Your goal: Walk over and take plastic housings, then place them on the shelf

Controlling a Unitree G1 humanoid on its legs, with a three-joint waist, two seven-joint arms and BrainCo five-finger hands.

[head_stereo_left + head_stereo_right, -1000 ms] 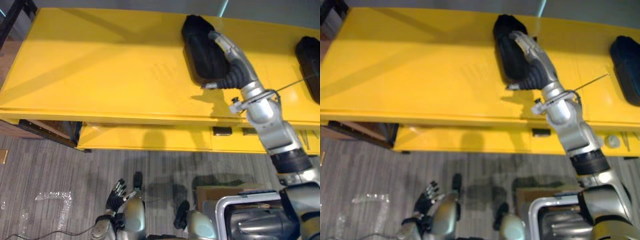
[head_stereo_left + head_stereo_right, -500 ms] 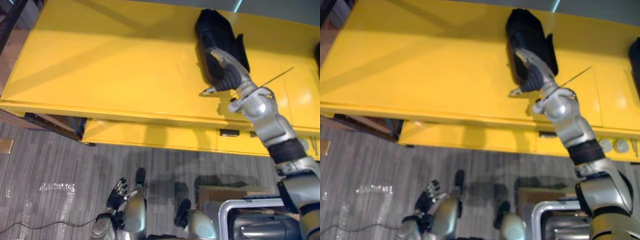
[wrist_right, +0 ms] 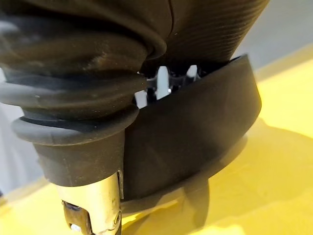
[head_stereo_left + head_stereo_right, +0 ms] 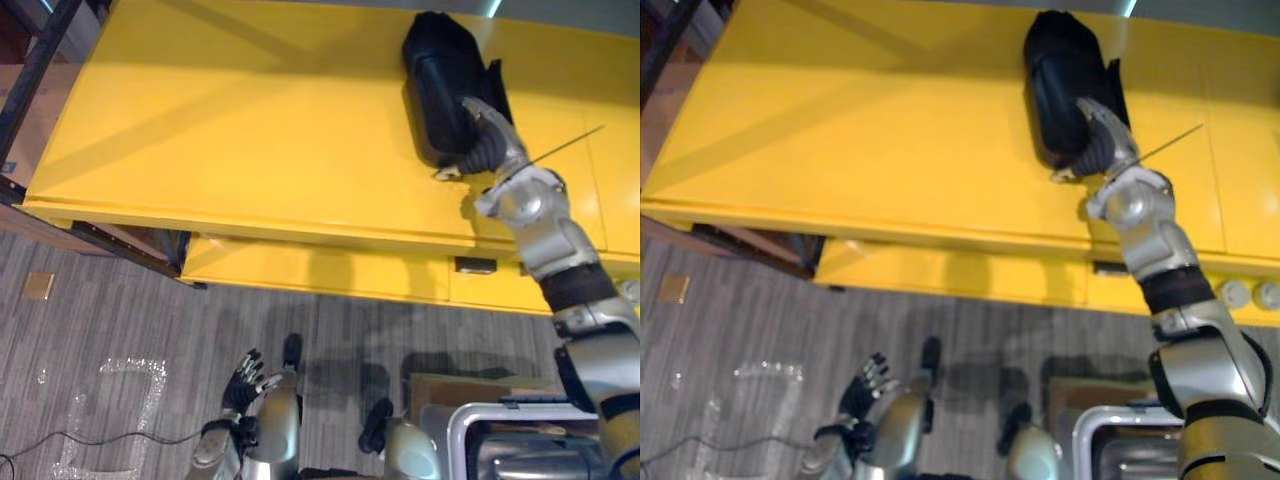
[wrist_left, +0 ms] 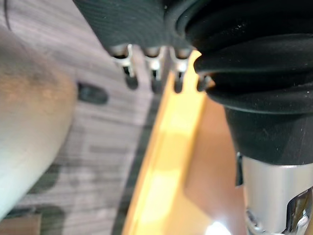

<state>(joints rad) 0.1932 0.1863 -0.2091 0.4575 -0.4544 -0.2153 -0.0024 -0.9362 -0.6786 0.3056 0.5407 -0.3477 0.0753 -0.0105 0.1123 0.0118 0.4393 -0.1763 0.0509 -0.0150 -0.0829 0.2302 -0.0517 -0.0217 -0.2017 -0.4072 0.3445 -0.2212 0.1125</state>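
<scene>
Now rt robot hand (image 4: 482, 145) on curved blk housing (image 4: 438, 75)

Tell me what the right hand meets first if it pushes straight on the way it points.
The black plastic housing on the yellow table: the right hand lies against it, pointing along it toward the table's far edge. How deep the contact goes is hard to judge.

The table (image 4: 250, 130) is plain bright yellow. The housing (image 4: 437, 80) is black, and the floor (image 4: 120, 330) is grey with streaked planks.
</scene>
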